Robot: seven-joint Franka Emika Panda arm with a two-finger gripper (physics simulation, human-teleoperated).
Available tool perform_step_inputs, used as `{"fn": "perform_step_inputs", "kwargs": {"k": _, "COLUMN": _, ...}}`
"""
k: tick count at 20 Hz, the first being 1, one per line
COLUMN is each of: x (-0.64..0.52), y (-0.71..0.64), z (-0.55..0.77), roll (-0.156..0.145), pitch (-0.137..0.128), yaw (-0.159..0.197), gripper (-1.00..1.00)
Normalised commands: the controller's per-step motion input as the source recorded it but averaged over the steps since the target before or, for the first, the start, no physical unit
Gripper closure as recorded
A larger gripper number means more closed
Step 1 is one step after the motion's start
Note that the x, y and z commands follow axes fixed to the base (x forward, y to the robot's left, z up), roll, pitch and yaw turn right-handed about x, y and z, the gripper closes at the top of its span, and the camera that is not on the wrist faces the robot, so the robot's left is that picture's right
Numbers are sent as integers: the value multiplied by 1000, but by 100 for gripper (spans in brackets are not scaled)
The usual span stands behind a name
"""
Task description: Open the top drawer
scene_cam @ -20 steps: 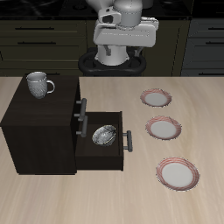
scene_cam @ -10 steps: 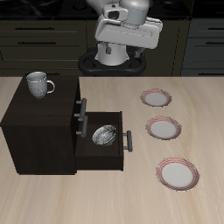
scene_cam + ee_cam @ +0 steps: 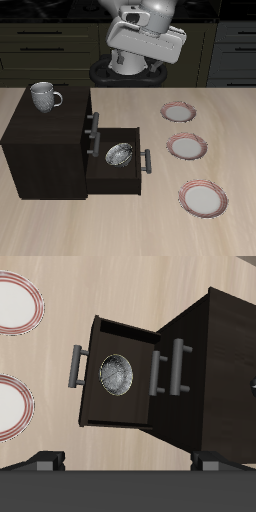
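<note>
The dark-brown cabinet (image 3: 45, 140) stands on the table. The top drawer (image 3: 90, 118) is closed, and its bar handle (image 3: 96, 122) sits just under the cabinet's top edge; the handle also shows in the wrist view (image 3: 178, 364). The same-looking drawer below it is closed too (image 3: 155, 374). The lowest drawer (image 3: 118, 165) is pulled out with a metal bowl (image 3: 116, 373) inside. My gripper (image 3: 128, 468) is open and empty, high above the cabinet's front and far from the handle. My arm (image 3: 145, 35) hangs over the table's back.
A grey mug (image 3: 43, 96) stands on the cabinet's top. Three pink-rimmed plates (image 3: 179, 111) (image 3: 186, 146) (image 3: 203, 197) lie in a row beside the cabinet. The open lowest drawer's handle (image 3: 146, 161) juts out toward the plates.
My arm's hand has tilted and shifted slightly down and sideways above the table's back. The cabinet, drawers, mug and plates have not moved.
</note>
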Motion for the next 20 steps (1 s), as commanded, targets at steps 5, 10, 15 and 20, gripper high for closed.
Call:
{"fn": "perform_step_inputs", "kwargs": {"k": 5, "x": 289, "y": -71, "z": 63, "roll": -79, "pitch": 20, "yaw": 13, "gripper": -100}}
{"fn": "perform_step_inputs", "kwargs": {"k": 10, "x": 280, "y": -97, "z": 80, "roll": -60, "pitch": 1, "yaw": 5, "gripper": -100}}
{"fn": "perform_step_inputs", "kwargs": {"k": 15, "x": 246, "y": -68, "z": -59, "roll": -47, "pitch": 6, "yaw": 15, "gripper": -100}}
{"fn": "perform_step_inputs", "kwargs": {"k": 20, "x": 174, "y": -33, "z": -130, "roll": -30, "pitch": 27, "yaw": 5, "gripper": -100}}
